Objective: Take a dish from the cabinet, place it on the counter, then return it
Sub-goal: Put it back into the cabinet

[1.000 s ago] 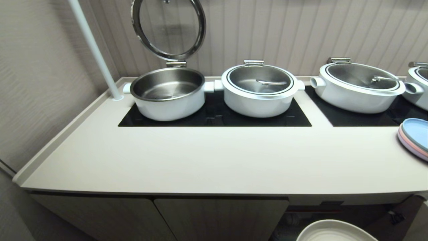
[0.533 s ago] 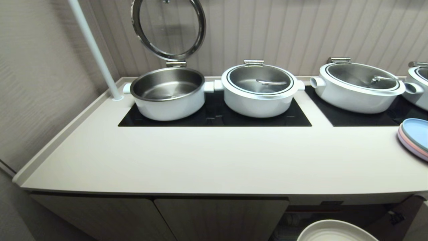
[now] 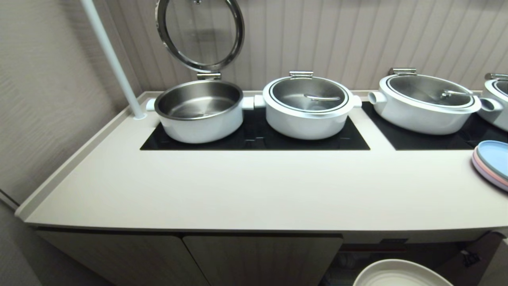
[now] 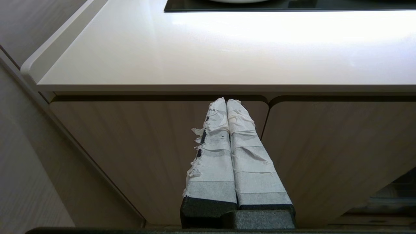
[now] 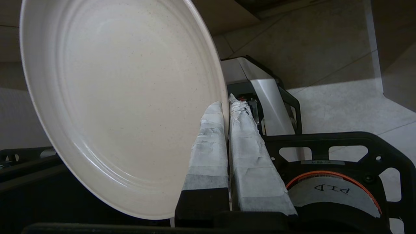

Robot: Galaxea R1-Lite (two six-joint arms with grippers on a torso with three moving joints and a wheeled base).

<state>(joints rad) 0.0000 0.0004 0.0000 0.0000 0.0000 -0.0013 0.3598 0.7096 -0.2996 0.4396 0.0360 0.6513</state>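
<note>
The dish (image 5: pixel 123 107), a plain off-white plate, is pinched at its rim between the taped fingers of my right gripper (image 5: pixel 226 101), which is shut on it. In the head view only the dish's upper edge (image 3: pixel 401 273) shows, low at the bottom right, below the counter's front edge and before the dark cabinet opening (image 3: pixel 432 250). The cream counter (image 3: pixel 254 186) lies bare in front. My left gripper (image 4: pixel 226 100) is shut and empty, parked in front of the beige ribbed cabinet doors (image 4: pixel 325 146) under the counter (image 4: pixel 227 48).
Several white pots stand on the black cooktop (image 3: pixel 254 139) at the back; the left one (image 3: pixel 198 111) has its glass lid (image 3: pixel 200 33) raised. A white pole (image 3: pixel 115 63) rises at the back left. Pink-and-blue plates (image 3: pixel 492 163) sit at the right edge.
</note>
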